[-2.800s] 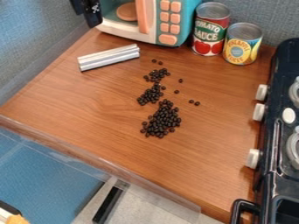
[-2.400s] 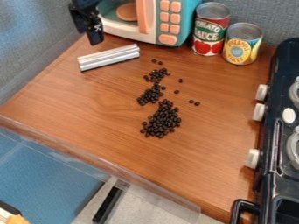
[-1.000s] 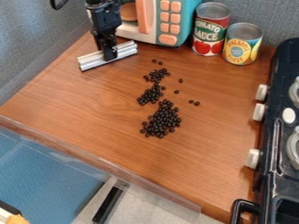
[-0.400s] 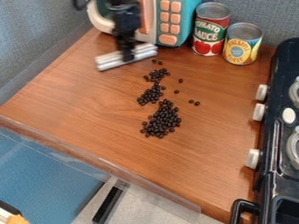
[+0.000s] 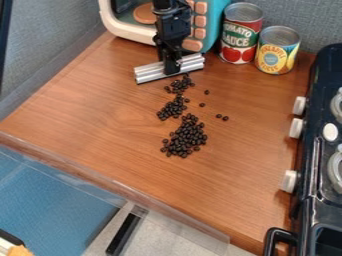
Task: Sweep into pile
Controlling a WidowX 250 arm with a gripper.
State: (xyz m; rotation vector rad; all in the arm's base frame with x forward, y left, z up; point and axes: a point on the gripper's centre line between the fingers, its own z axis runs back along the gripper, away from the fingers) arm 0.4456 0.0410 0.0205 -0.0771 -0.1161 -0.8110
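Over by the toy microwave (image 5: 127,31), the gripper (image 5: 172,69) has the silver bar (image 5: 150,73) pinched and just brought it beside the strung-out beans (image 5: 185,139), so sweeping can probably start now.

Readable print
The red can (image 5: 241,33) reads "TOMATO SAUCE"; the yellow-and-blue can (image 5: 277,50) reads "PINEAPPLE" above a word too unclear to tell.

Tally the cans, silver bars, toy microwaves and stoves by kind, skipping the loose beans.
Red-labelled can and yellow-labelled can: 2
Silver bar: 1
Toy microwave: 1
Stove: 1
Total: 5
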